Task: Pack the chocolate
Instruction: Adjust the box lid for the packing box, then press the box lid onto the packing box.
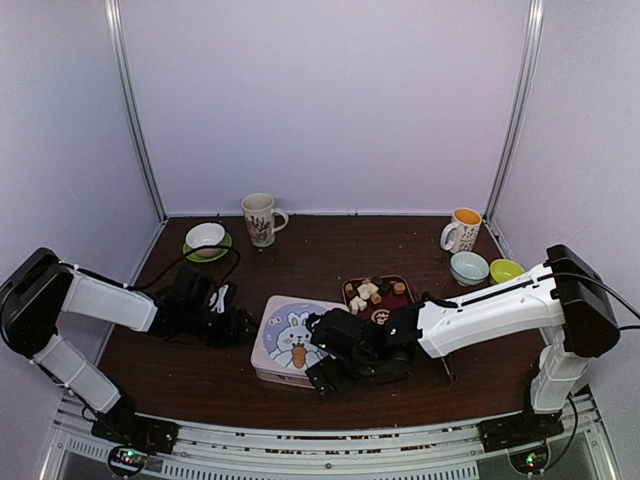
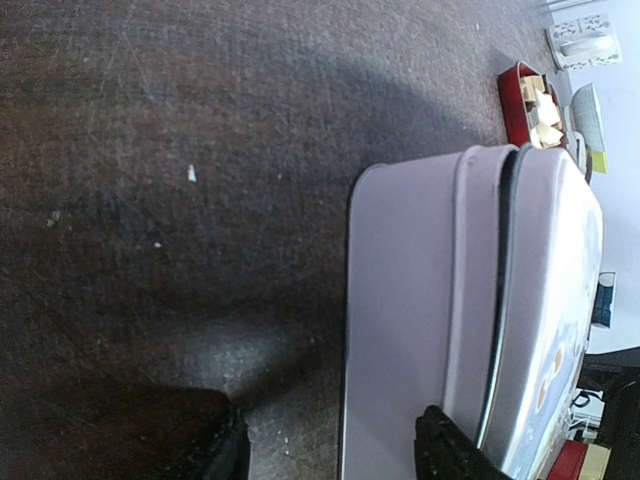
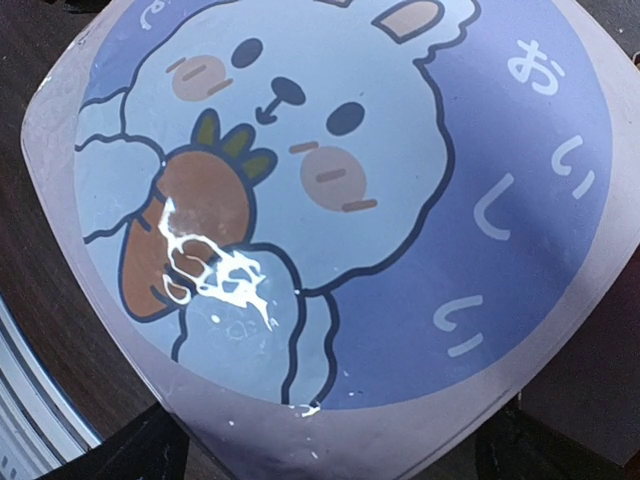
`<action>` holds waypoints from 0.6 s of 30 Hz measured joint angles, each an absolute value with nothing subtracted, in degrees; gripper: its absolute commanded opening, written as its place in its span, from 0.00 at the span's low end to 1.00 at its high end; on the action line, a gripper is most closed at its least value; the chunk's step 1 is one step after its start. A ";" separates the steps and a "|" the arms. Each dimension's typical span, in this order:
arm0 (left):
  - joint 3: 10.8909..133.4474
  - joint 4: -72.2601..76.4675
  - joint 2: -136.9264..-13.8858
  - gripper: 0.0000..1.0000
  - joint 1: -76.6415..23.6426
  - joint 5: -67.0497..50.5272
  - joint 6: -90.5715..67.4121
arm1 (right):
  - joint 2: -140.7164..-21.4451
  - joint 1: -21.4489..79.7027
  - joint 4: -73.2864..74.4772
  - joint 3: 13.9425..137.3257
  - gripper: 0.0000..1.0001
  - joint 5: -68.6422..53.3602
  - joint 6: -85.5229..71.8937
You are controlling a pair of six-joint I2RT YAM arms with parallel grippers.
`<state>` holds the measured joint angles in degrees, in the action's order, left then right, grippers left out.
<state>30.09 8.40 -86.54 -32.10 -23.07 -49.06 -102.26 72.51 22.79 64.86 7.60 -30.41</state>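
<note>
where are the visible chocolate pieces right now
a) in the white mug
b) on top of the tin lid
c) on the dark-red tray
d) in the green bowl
c: the small cream and brown chocolate pieces sit piled on the dark-red tray, just behind the closed bunny tin.

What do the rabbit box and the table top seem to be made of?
Rabbit box: probably thin painted metal, glossy; a bright glare on the lid and a rolled rim seam suggest tin.
Table top: dark brown, matte, fine scratches; wood or laminate, unclear.
</note>
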 measured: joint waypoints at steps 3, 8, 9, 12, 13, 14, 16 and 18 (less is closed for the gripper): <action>30.00 8.56 -86.46 0.60 -32.18 -22.94 -49.36 | -102.41 72.49 23.35 65.25 1.00 7.57 -30.41; 29.85 8.54 -86.15 0.60 -32.71 -22.37 -50.04 | -101.73 72.40 22.57 64.31 1.00 7.55 -30.15; 29.76 8.54 -86.11 0.60 -32.88 -22.37 -50.19 | -101.16 72.29 22.09 63.53 1.00 7.49 -30.04; 29.65 8.47 -85.93 0.60 -33.89 -22.48 -50.65 | -98.83 71.92 20.91 60.73 1.00 7.22 -29.91; 29.61 8.34 -85.82 0.60 -34.22 -22.50 -50.78 | -97.65 71.83 20.45 59.44 1.00 7.07 -29.91; 29.58 8.21 -85.73 0.60 -34.35 -22.52 -50.94 | -96.73 71.72 20.16 58.52 1.00 6.87 -29.87; 29.54 8.05 -85.65 0.60 -34.50 -22.46 -51.18 | -94.85 71.55 19.35 56.53 1.00 6.31 -29.67; 29.43 7.97 -85.45 0.60 -34.61 -22.44 -51.62 | -93.10 71.35 18.94 54.65 1.00 5.69 -28.86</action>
<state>29.43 7.97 -85.45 -34.61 -22.44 -51.62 -93.10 71.35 18.94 54.65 5.69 -28.86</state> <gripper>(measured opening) 0.603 1.000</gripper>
